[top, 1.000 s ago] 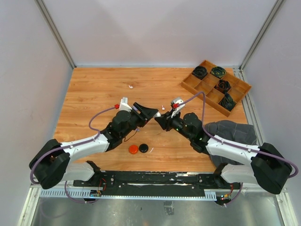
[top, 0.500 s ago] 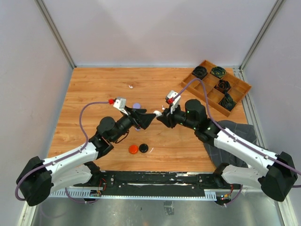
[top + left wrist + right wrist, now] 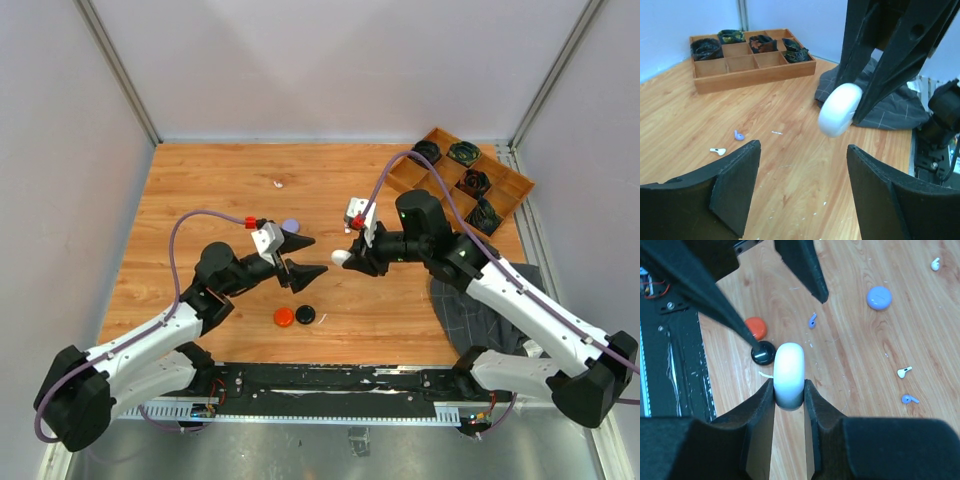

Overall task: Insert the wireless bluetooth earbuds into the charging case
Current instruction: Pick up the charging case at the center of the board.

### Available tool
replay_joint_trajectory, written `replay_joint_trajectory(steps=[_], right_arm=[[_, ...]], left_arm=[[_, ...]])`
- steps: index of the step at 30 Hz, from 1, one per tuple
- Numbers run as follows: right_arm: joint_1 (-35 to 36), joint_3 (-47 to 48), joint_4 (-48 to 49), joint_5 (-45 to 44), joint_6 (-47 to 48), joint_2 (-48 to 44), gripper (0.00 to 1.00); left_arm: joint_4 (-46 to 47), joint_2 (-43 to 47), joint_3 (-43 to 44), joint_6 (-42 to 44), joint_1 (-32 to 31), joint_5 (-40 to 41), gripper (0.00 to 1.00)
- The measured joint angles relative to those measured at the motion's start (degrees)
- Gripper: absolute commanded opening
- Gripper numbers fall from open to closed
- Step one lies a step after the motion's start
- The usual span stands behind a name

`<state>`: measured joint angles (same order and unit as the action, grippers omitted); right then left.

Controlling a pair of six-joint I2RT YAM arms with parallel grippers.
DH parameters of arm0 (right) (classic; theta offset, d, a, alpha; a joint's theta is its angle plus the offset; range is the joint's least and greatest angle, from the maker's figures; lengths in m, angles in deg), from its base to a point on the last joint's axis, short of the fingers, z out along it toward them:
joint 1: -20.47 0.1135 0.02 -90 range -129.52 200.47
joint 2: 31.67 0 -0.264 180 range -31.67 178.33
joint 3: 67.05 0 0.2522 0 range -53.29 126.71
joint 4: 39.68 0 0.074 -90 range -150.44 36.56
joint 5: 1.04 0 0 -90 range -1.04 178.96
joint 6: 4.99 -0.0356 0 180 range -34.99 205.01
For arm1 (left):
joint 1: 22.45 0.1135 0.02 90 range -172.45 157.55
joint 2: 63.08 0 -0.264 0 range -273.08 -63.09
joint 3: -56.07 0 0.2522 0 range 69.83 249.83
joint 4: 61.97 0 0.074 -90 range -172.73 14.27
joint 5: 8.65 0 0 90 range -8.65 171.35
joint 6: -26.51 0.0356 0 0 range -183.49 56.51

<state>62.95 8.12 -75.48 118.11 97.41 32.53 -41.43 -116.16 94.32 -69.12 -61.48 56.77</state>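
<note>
My right gripper point(image 3: 345, 257) is shut on a white rounded charging case point(image 3: 789, 371), held edge-up above the table; the case also shows in the left wrist view point(image 3: 840, 109). My left gripper point(image 3: 308, 257) is open and empty, its jaws wide apart, facing the case from the left point(image 3: 804, 146). Tiny earbuds lie loose on the wood: a pale purple one point(image 3: 812, 320), a white one point(image 3: 904, 371), another purple one point(image 3: 910, 399) and a white one farther off point(image 3: 935, 263). A purple earbud point(image 3: 739, 135) and a white earbud point(image 3: 717, 151) show in the left wrist view.
An orange disc point(image 3: 284, 317) and a black disc point(image 3: 305, 315) lie near the front edge. A pale purple disc point(image 3: 290, 226) lies behind the left gripper. A wooden divided tray point(image 3: 497, 205) with black coiled bundles stands at the back right. A grey cloth point(image 3: 480, 290) lies at the right.
The two grippers have drawn apart. My left gripper pulled back to the left and opened. My right gripper kept the white case and rose slightly. The purple disc is now uncovered.
</note>
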Motion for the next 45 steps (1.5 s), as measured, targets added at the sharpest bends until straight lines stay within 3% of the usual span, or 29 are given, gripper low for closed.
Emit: replay_joint_trajectory(steps=[7, 12, 30, 35, 37, 40, 45], right_arm=[[-0.17, 3.3, -6.75, 4.63, 6.34, 1.79, 0.04], [-0.17, 5.27, -9.11, 7.28, 9.14, 4.07, 0.03], [-0.2, 8.13, -13.07, 11.13, 13.27, 9.38, 0.05], [-0.37, 8.17, -13.07, 11.37, 13.27, 9.38, 0.17], [-0.37, 8.17, -13.0, 11.37, 13.22, 9.38, 0.27], [-0.39, 8.17, -12.59, 11.41, 12.87, 9.25, 0.4], [-0.39, 7.87, -9.53, 11.3, 11.82, 8.31, 0.51]], left_arm=[[0.7, -2.62, 0.07, 2.89, 2.91, -14.16, 0.51], [1.16, -5.79, 0.81, 3.52, 2.93, -19.23, 0.47], [6.36, -10.62, 1.86, 1.09, 3.3, -24.3, 0.26], [6.49, -10.6, 1.86, 0.83, 3.32, -24.28, 0.1], [6.45, -10.47, 1.86, 0.83, 3.32, -24.15, 0.04], [6.29, -9.94, 1.86, 0.85, 3.32, -23.76, 0.0], [6.78, -8.02, 1.55, 0.92, 3.28, -23.21, 0.0]])
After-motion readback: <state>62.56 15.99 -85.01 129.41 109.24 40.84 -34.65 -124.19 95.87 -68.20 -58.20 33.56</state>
